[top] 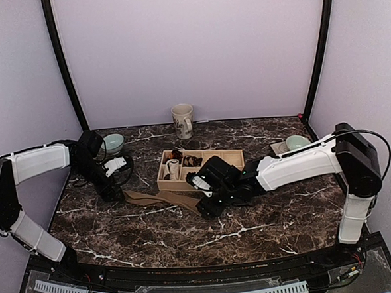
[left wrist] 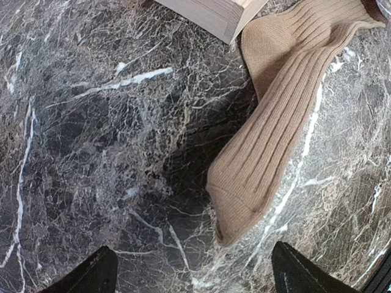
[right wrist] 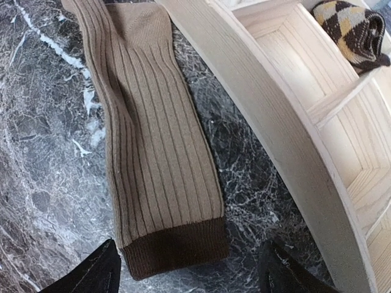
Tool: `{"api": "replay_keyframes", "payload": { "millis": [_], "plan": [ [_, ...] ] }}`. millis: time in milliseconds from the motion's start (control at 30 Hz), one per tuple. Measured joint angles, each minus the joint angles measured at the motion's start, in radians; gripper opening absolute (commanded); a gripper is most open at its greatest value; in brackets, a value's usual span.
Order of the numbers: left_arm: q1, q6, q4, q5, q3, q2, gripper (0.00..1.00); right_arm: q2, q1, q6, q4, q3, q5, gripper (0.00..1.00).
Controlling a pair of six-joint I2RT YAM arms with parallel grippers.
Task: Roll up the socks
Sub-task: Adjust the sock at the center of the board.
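The tan sock (top: 160,198), probably soft, light and floppy, lies flat on the tabletop (top: 254,229) at the tray's (top: 173,186) seven o'clock; its dark cuff (right wrist: 174,247) suits pinching. The left claw (left wrist: 195,271) and right claw (right wrist: 189,271) hover wide open, empty.

A tan ribbed sock (left wrist: 275,134) lies flat on the dark marble table (left wrist: 91,152), running from the upper right down to a rounded, seamed end near the bottom centre. Its upper part passes just beside the corner of a wooden box (left wrist: 214,15). The left gripper (left wrist: 195,274) hangs over the table with its dark fingertips (left wrist: 296,271) spread wide.
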Motion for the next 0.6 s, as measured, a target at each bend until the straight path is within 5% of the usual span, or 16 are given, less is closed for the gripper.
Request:
{"api": "replay_keyframes", "payload": {
  "millis": [233, 600],
  "plan": [
    [0.0, 0.015, -0.001, 0.037, 0.002, 0.005, 0.62, 0.065, 0.0, -0.085, 0.014, 0.05, 0.017, 0.57],
    [0.0, 0.033, -0.006, 0.059, 0.005, 0.013, 0.29, 0.074, 0.002, -0.147, 0.064, 0.051, 0.048, 0.56]
  ]
}}
